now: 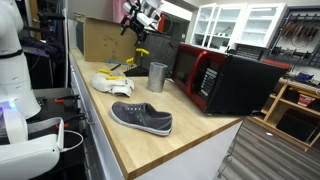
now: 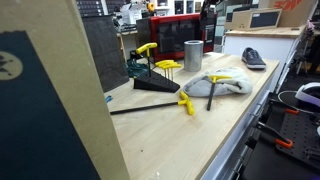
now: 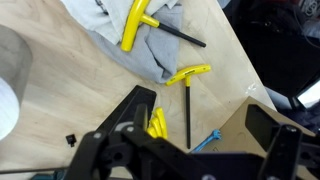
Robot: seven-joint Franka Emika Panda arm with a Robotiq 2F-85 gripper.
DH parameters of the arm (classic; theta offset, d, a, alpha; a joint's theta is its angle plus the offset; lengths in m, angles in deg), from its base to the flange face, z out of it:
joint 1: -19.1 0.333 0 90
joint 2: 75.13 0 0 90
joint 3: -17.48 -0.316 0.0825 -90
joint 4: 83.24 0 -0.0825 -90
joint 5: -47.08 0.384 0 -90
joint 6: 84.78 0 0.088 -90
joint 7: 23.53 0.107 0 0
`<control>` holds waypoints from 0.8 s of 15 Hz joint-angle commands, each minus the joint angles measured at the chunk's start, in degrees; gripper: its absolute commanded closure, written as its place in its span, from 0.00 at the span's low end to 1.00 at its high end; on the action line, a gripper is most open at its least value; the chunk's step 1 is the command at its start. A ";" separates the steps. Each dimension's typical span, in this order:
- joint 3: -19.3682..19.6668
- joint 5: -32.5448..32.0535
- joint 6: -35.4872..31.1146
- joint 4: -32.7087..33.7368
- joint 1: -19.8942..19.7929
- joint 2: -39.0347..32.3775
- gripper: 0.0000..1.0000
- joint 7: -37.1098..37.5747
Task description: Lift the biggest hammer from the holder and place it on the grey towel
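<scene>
A big yellow-headed hammer with a black handle lies on the grey towel (image 3: pixel 100 25); it also shows in an exterior view (image 2: pixel 222 80). A smaller yellow hammer (image 3: pixel 188 76) lies on the wooden counter beside the towel. The black wedge holder (image 3: pixel 136 104) holds more yellow-headed hammers (image 3: pixel 157 123); it also shows in an exterior view (image 2: pixel 152 78). My gripper (image 3: pixel 190 150) is open and empty, high above the holder and the towel; it also shows in an exterior view (image 1: pixel 140 20).
A metal cup (image 2: pixel 192 55) stands behind the towel. A red-and-black microwave (image 1: pixel 225 78) stands against the back. A grey shoe (image 1: pixel 142 117) lies on the counter. A cardboard box (image 1: pixel 100 38) stands at the counter's end. A small blue piece (image 3: pixel 205 140) lies near the holder.
</scene>
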 commanded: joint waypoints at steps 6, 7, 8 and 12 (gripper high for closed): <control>-4.36 -15.23 -5.39 5.89 4.60 -0.72 0.00 4.93; -4.74 -16.44 -6.53 5.87 4.97 -0.66 0.00 5.34; -5.10 -17.77 -8.07 5.70 5.31 -0.57 0.00 6.41; -6.53 -19.66 -13.36 5.03 6.60 -0.63 0.00 13.97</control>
